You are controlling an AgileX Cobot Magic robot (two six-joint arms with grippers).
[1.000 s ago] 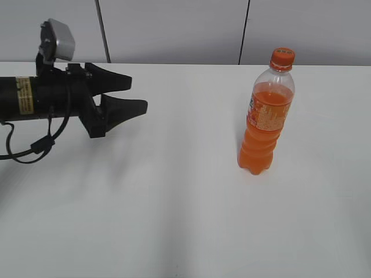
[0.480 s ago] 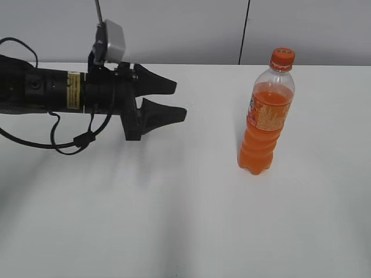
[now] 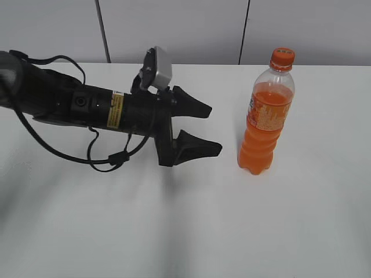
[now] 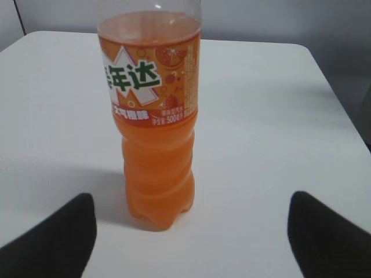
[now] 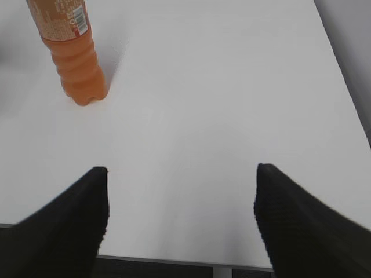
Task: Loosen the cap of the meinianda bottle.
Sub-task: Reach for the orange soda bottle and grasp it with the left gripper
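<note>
The meinianda bottle (image 3: 265, 119) stands upright at the right of the white table, filled with orange drink, its small orange cap (image 3: 282, 57) on top. It also shows in the left wrist view (image 4: 155, 127), cap cut off above, and at the top left of the right wrist view (image 5: 69, 49). My left gripper (image 3: 213, 128) is open and empty, jaws pointing at the bottle's lower body, a short gap to its left. In its own view the jaws (image 4: 191, 229) flank the bottle's base from in front. My right gripper (image 5: 181, 200) is open and empty, far from the bottle near a table edge, unseen in the exterior view.
The white table (image 3: 185, 231) reaches a grey panelled wall (image 3: 174, 29) at the back. The left arm's black body and cable (image 3: 87, 110) stretch across the table's left half. The table's near edge (image 5: 174, 262) shows under the right gripper.
My left arm has moved steadily to the right across the table toward the bottle, jaws staying open. The bottle has not moved.
</note>
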